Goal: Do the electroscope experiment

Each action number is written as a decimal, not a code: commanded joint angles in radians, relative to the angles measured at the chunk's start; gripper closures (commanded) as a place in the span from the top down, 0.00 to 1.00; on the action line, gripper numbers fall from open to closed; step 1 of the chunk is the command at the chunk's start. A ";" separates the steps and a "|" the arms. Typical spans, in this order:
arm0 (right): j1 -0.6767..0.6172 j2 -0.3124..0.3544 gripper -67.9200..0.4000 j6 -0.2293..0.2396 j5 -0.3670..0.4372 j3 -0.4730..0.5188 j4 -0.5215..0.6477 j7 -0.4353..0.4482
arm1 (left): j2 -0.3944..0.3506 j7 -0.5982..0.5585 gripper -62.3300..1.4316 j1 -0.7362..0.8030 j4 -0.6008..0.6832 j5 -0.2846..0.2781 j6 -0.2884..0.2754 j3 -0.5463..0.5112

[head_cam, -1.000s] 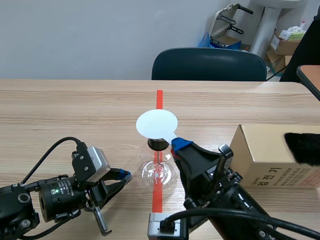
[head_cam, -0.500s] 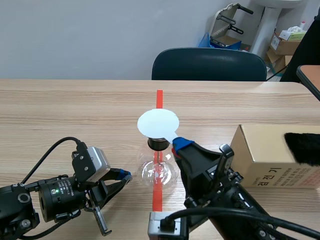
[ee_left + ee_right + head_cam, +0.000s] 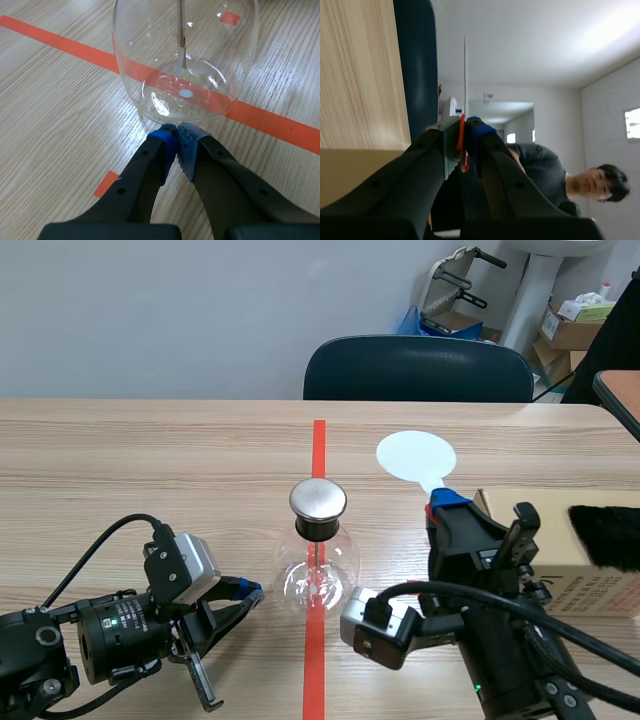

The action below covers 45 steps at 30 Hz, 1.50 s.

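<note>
While right gripper clamps the white disc apart from the electroscope, left gripper sits clenched empty beside its glass.

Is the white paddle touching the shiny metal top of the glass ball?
Apart. The scene view shows a wide gap between the white paddle and the metal top.

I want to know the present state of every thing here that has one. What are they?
electroscope flask: upright, untouched from above.
metal cap: uncovered, nothing on it.
inner strip: hangs straight down.
white disc paddle: held up, off to the flask's side, apart from the cap.
right gripper: shut on the paddle's handle.
left gripper: shut, holding nothing, tips by the flask's base.
cardboard box: closed, black fur lying on top.
</note>
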 commanded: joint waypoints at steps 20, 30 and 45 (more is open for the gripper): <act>0.007 0.005 0.02 -0.014 -0.001 0.003 0.021 -0.217 | 0.008 -0.018 0.09 -0.011 0.007 -0.006 0.001 -0.008; 0.007 0.005 0.02 -0.014 -0.001 0.003 0.021 -0.216 | 0.008 -0.018 0.09 -0.011 0.007 -0.006 0.001 -0.008; 0.007 0.005 0.02 -0.014 -0.001 0.003 0.021 -0.216 | 0.008 -0.018 0.09 -0.011 0.007 -0.006 0.001 -0.008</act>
